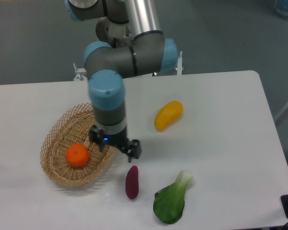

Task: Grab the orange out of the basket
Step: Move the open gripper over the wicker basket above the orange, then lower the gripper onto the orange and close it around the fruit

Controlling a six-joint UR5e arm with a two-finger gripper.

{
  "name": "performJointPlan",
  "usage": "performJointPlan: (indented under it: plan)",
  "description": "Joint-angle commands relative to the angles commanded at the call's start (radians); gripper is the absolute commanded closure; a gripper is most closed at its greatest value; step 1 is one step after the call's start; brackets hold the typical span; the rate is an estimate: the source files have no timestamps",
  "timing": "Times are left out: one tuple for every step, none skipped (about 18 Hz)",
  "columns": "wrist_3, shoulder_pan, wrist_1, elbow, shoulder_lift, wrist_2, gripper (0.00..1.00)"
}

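Hanging over the right rim of the basket [57, 132], the gripper [114, 145] has its fingers apart and holds nothing. The orange [77, 155] sits inside the basket, just left of the gripper.

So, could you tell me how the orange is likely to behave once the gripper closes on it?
The orange looks round and smooth, so it would probably roll if nudged off-centre. The basket's shallow dished floor should limit that. It seems firm, likely tolerating a moderate squeeze from the gripper.
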Motion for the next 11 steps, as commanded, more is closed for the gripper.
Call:
performJointPlan:
  plan:
    - [-0.003,-0.021,0.0,-0.008,-0.006,-0.017,0.0]
    - [-0.003,-0.031,0.0,-0.015,-0.011,-0.019,0.0]
    - [-0.003,-0.051,0.0,-0.031,-0.021,-0.019,0.0]
    - [-0.003,-0.06,-0.005,-0.044,-0.025,-0.02,0.0]
    - [0.0,-0.068,-0.006,-0.055,-0.023,-0.022,0.0]
    - [0.001,-0.078,-0.003,-0.066,-0.023,-0.023,0.0]
    - [0.001,-0.083,-0.003,-0.072,-0.029,-0.026,0.0]
    - [0.001,-0.092,-0.002,-0.072,-0.038,-0.026,0.0]
    - [0.0,-0.094,-0.002,-0.072,-0.044,-0.028,0.0]
    - [0.0,-0.095,-0.002,-0.072,-0.049,-0.031,0.0]
    - [-0.003,-0.103,-0.002,-0.074,-0.054,-0.032,0.0]
